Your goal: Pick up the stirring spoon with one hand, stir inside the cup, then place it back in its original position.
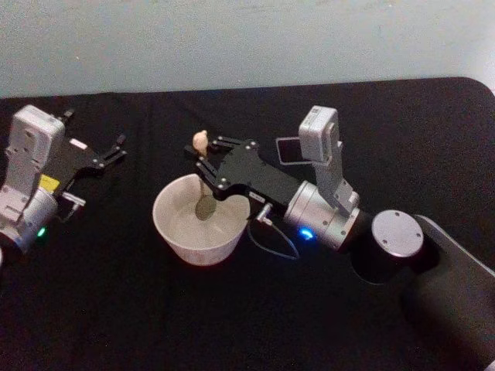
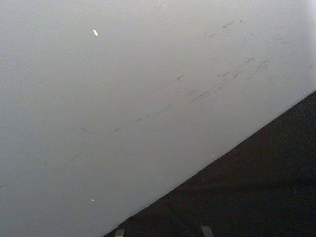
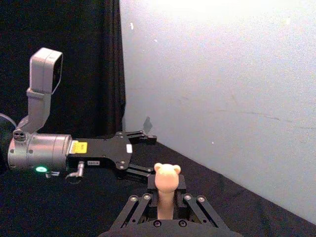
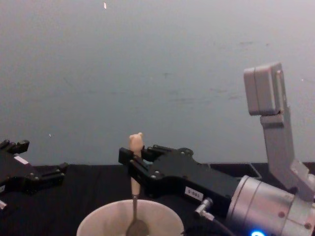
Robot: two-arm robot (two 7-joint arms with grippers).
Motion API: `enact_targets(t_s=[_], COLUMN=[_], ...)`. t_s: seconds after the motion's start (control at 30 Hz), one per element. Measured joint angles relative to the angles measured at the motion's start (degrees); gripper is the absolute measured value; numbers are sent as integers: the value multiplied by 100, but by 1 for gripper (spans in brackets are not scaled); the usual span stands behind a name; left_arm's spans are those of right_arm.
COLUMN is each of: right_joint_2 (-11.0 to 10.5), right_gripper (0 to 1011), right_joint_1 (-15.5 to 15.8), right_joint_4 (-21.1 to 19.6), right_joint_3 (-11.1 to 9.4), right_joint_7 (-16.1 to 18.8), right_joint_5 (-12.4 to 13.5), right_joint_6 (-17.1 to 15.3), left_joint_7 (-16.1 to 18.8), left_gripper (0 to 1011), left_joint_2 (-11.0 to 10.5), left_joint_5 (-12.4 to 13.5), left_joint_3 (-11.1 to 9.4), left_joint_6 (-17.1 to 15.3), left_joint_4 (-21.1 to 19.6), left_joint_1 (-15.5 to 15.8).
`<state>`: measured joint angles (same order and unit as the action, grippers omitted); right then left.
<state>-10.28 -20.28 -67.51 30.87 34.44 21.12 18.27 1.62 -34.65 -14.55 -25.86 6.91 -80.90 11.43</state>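
The right gripper (image 1: 205,158) reaches in from the right over the black-covered table (image 1: 116,309), its fingers closed on the thin shaft of the stirring spoon (image 1: 201,141) just below the cream bear head. The spoon stands nearly upright, the bear head poking up above the fingers and the small metal bowl hanging down inside the cup (image 1: 197,247), below the rim; from here I cannot tell whether it touches the bottom. The cup sits on the cloth right under the gripper. Just beyond the right arm, partly hidden by its wrist camera, stands the dark square holder box (image 1: 289,151). The left gripper (image 3: 152,154) hovers well off to the left, fingers spread wide with nothing between them, in front of the pale wall (image 4: 157,73).
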Motion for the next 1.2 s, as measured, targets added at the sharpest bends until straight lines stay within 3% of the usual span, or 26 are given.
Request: enact_targets(t_s=[0.37,0.73,1.2], right_joint_2=[-106,-327,-546], right_gripper=[215,215,214], right_joint_1=[121,385,661], right_joint_4=[-119,-512,-924], right_joint_3=[-95,-149,-17], right_joint_7=[-16,82,246], right_joint_5=[-16,105,219], right_joint_6=[-26,-132,-251], left_joint_7=[0,0,0], left_gripper=[1001,1001,1001], left_joint_2=[0,0,0], left_joint_5=[0,0,0], left_joint_3=[0,0,0], left_joint_6=[0,0,0], left_joint_4=[0,0,0], left_joint_1=[0,0,0])
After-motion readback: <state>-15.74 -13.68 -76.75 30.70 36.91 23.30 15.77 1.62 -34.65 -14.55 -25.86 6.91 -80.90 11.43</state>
